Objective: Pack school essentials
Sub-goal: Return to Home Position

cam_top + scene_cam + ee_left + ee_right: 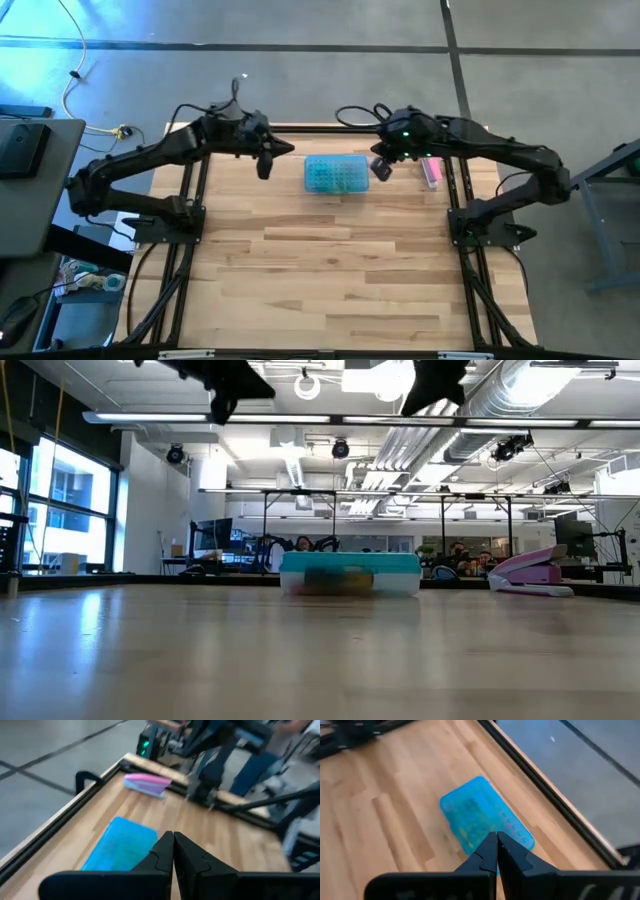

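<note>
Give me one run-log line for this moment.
blue-lidded box closed | left gripper shut, empty, raised | right gripper shut, empty, raised | pink bar outside box

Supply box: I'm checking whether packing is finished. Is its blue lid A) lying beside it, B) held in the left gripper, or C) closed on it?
C: the blue lid sits flat on the supply box; the left gripper and right gripper are shut and empty.

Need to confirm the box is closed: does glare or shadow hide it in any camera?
High view: box evenly lit, no glare; left gripper and right gripper flank it. Low view: ceiling lights turn both grippers into silhouettes; box front shows plainly. Wrist views: lid unshaded, no glare.
</note>
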Controlling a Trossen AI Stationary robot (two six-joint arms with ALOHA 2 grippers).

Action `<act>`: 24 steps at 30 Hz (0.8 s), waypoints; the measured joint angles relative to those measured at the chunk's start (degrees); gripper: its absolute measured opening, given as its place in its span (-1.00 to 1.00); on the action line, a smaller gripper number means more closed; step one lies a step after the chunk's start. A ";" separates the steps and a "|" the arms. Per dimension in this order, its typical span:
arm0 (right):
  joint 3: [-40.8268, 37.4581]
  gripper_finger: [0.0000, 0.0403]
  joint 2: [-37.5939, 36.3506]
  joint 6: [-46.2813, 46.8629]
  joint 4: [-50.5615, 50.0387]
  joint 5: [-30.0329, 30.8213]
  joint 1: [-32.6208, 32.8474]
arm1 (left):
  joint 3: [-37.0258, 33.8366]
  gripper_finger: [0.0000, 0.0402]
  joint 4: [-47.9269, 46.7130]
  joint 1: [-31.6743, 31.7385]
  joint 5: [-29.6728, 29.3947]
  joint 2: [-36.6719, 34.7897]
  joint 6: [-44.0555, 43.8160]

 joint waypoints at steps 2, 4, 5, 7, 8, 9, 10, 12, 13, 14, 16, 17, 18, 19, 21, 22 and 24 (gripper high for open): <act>0.00 -1.00 -1.86 -2.37 -0.07 -1.83 0.02 | 0.00 -1.00 0.00 0.00 2.37 -1.91 -1.62; 0.00 -1.00 -3.72 -4.40 -0.50 -2.83 0.02 | 0.00 -1.00 -0.41 0.02 5.74 -3.82 -3.07; -0.23 -1.00 -4.70 -5.61 -0.42 -2.91 0.02 | 0.00 -1.00 -0.54 -0.10 7.18 -4.82 -3.48; -2.28 -1.00 -7.22 -7.56 0.75 -2.96 0.02 | 0.02 -1.00 -0.69 -1.31 8.59 -6.70 -3.44; -4.10 -1.00 -8.76 -8.17 1.61 -2.97 0.02 | -0.09 -1.00 -0.81 -2.31 8.27 -7.46 -3.48; -6.38 -1.00 -10.35 -8.41 3.05 -3.17 0.02 | -0.88 -1.00 -0.32 -3.49 7.40 -8.34 -3.50; -8.97 -1.00 -12.05 -8.35 4.77 -3.88 0.02 | -1.97 -1.00 0.10 -4.76 5.94 -9.17 -3.99; -14.50 -1.00 -15.81 -6.94 8.76 -7.11 0.02 | -4.21 -1.00 0.93 -7.65 1.79 -10.76 -5.73; -17.17 -1.00 -17.77 -6.36 10.96 -8.90 0.02 | -5.28 -1.00 1.37 -9.08 -0.06 -11.48 -6.21; -19.77 -1.00 -19.67 -5.87 13.02 -10.89 0.02 | -6.38 -1.00 1.90 -10.59 -1.43 -12.21 -6.42; -24.57 -1.00 -23.23 -4.84 16.85 -14.26 0.02 | -8.81 -1.00 2.48 -13.22 -3.69 -13.68 -6.48; -26.79 -1.00 -24.98 -4.65 18.58 -15.64 0.02 | -10.17 -1.00 3.46 -14.56 -4.88 -14.43 -6.62; -28.78 -1.00 -26.72 -4.59 20.24 -16.80 0.02 | -11.64 -1.00 4.75 -15.70 -5.76 -15.25 -6.91; -30.61 -1.00 -28.45 -4.65 21.34 -17.60 0.02 | -13.09 -1.00 6.18 -16.81 -6.60 -16.07 -7.16; -34.00 -1.00 -31.92 -4.85 23.31 -18.00 0.02 | -16.53 -1.00 10.62 -18.91 -8.06 -17.81 -7.70; -35.61 -1.00 -33.62 -4.57 23.80 -18.03 0.02 | -18.38 -1.00 12.75 -19.81 -8.33 -18.68 -7.72; -38.63 -1.00 -37.21 -3.37 24.83 -18.07 0.02 | -22.18 -1.00 17.70 -21.58 -8.60 -20.34 -7.70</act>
